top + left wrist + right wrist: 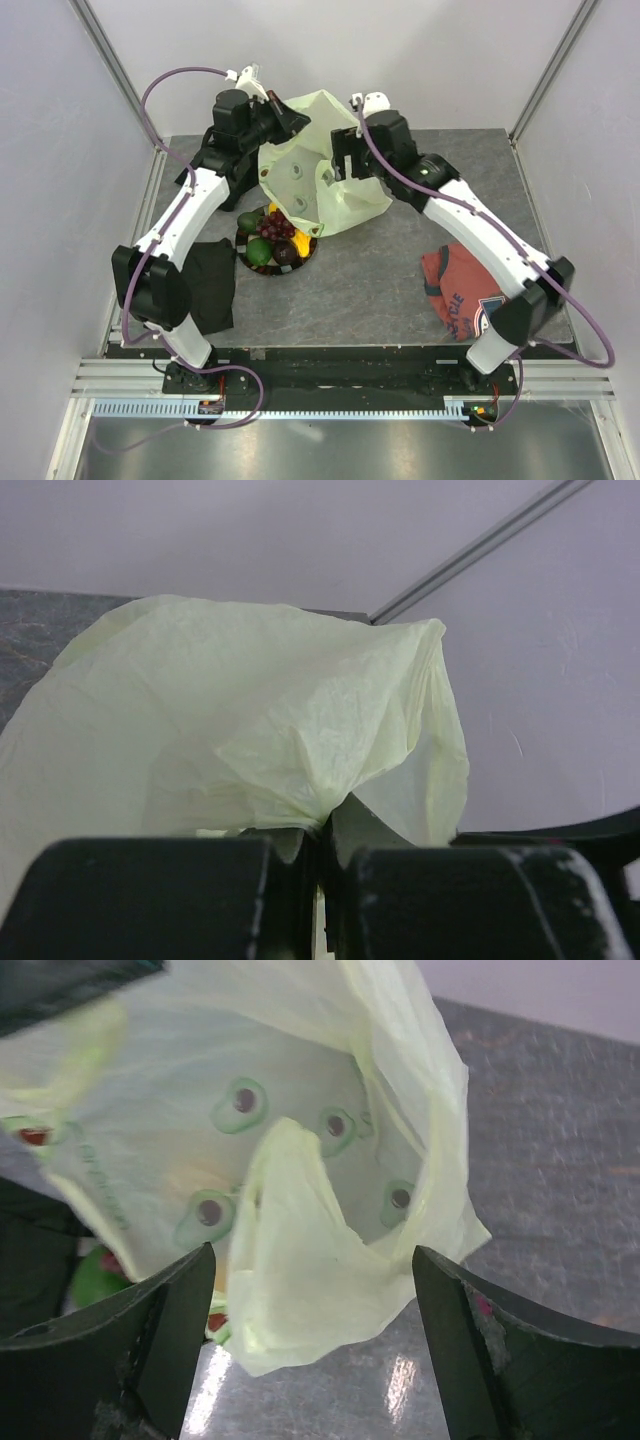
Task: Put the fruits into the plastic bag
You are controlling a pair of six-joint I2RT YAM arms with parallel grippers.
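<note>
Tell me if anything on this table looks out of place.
A crumpled red printed shirt lies on the right and a black cloth on the left, neither related to the fruits. The pale green plastic bag sags over the dark round plate's rim.

Pale walls (60, 150), grey table (370, 290), metal rail (340, 408)

fruits (272, 238) on plate (268, 272), plastic bag (335, 195) behind; shirt (460, 290) right.
</note>
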